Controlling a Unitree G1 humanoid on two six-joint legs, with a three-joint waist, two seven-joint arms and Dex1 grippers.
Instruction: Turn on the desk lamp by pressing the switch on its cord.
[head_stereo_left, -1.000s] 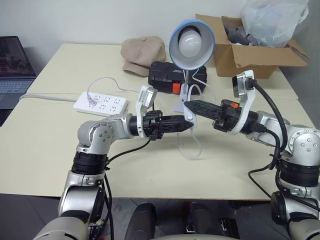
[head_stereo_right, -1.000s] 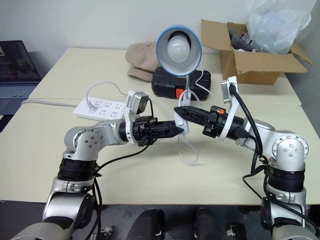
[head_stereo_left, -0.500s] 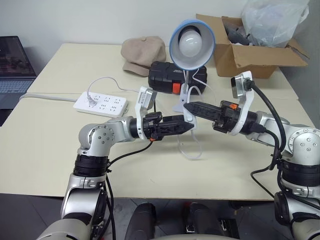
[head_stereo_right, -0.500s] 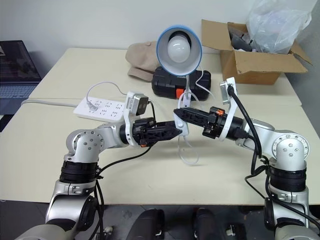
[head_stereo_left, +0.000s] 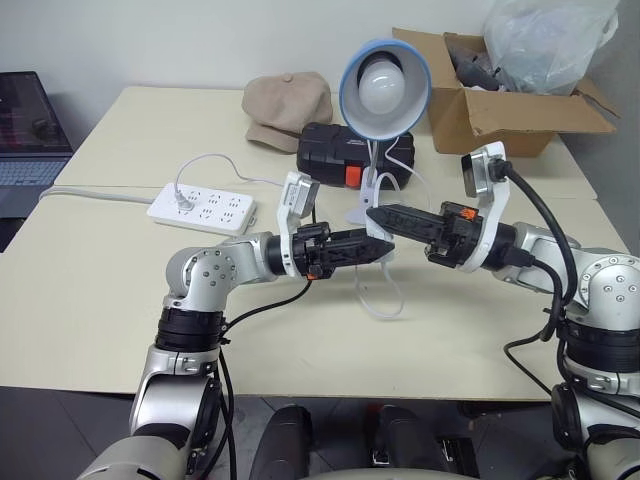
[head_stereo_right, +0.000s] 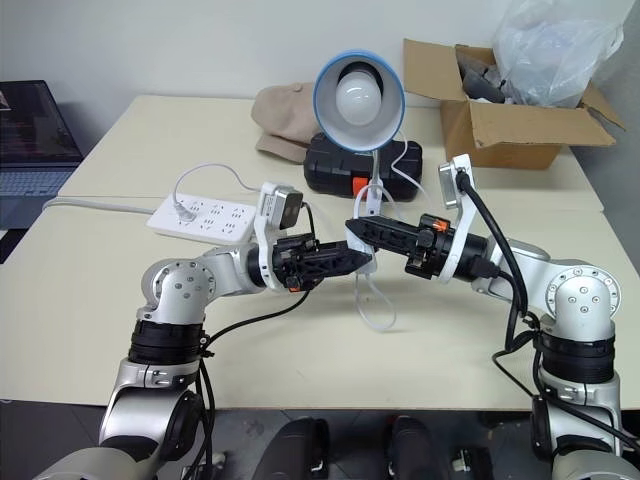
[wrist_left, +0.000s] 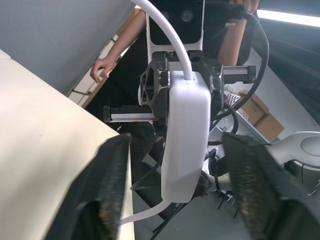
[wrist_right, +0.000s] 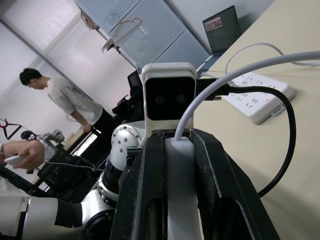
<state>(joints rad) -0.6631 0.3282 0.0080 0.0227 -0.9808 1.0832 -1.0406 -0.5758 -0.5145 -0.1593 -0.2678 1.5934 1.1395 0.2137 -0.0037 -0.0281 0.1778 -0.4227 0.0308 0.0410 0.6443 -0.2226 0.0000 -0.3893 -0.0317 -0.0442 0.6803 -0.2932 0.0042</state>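
Cream tabletop with unlit desk lamp at its middle, just in front of lamp, switch pinched in right gripper jaws, left gripper jaws parted around it, cord looping below.

The laptop is cut off by the picture's edge. The plastic bag in the cardboard box runs off the top. The switch is half hidden between the right gripper's fingers, and the lamp bulb's glow is hard to tell
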